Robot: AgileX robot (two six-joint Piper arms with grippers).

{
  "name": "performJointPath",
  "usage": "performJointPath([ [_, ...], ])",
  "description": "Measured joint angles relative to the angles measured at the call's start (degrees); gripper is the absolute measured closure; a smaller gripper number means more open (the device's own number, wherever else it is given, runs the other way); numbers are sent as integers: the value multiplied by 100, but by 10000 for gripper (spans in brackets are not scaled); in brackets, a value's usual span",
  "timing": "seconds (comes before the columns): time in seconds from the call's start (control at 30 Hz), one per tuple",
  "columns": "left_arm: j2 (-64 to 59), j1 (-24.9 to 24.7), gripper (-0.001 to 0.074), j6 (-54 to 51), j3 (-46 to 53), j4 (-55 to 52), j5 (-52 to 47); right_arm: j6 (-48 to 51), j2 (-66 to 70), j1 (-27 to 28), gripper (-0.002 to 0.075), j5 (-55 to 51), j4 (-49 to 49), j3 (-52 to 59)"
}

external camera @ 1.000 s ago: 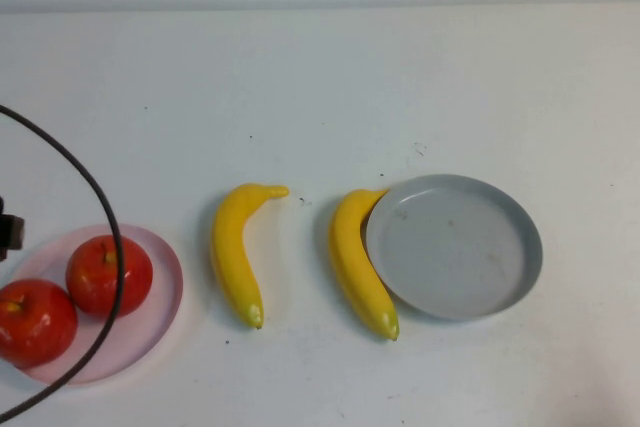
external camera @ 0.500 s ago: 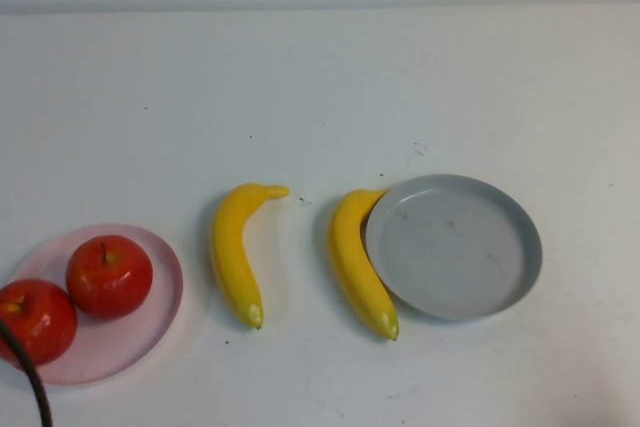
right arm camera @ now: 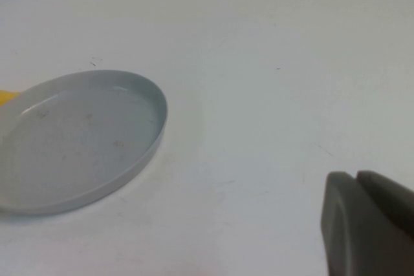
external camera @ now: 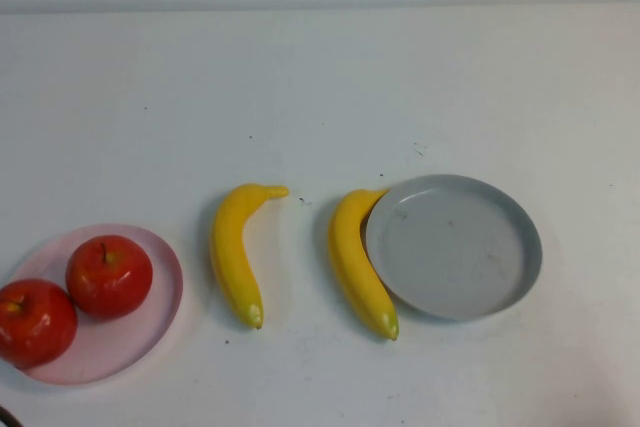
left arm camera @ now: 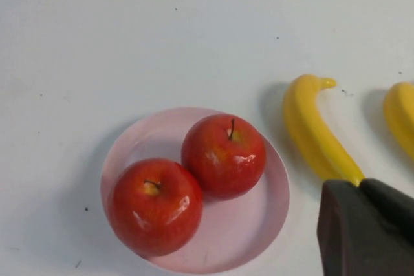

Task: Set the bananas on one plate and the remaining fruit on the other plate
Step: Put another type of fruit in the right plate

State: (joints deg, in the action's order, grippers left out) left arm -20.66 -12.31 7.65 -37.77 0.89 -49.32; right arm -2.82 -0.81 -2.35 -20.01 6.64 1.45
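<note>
Two red apples (external camera: 108, 275) (external camera: 35, 321) sit on the pale pink plate (external camera: 160, 292) at the near left; the left wrist view shows the same apples (left arm camera: 224, 155) (left arm camera: 155, 205) on that plate (left arm camera: 272, 192). Two yellow bananas (external camera: 236, 250) (external camera: 356, 262) lie on the table in the middle. The right one rests against the rim of the grey plate (external camera: 455, 246), which holds nothing. My left gripper (left arm camera: 359, 184) is shut and empty, raised well above the table. My right gripper (right arm camera: 357, 176) is shut and empty, off to the side of the grey plate (right arm camera: 77, 137).
The white table (external camera: 320, 97) stretches behind the fruit to a pale back wall. A dark sliver of cable (external camera: 5, 417) shows at the near left corner.
The left arm's black cable has drawn back out of the high view toward the near left corner. The fruit and both plates have not moved.
</note>
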Motion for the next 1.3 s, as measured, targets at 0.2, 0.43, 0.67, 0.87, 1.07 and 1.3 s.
performJointPath([
  [0.2, 256, 0, 737, -1117, 674, 233, 1065, 0, 0, 0, 744, 0, 0, 0],
  [0.43, 1362, 371, 738, -1444, 2017, 247, 3519, 0, 0, 0, 744, 0, 0, 0],
  [0.67, 2108, 944, 738, -1491, 3183, 247, 4096, 0, 0, 0, 744, 0, 0, 0],
  [0.87, 2134, 947, 738, -1440, 3793, 247, 4122, 0, 0, 0, 744, 0, 0, 0],
  [1.07, 2134, 956, 738, -948, 3912, 96, 3626, 0, 0, 0, 744, 0, 0, 0],
  [1.3, 2134, 956, 738, -827, 3926, 9, 2822, 0, 0, 0, 744, 0, 0, 0],
])
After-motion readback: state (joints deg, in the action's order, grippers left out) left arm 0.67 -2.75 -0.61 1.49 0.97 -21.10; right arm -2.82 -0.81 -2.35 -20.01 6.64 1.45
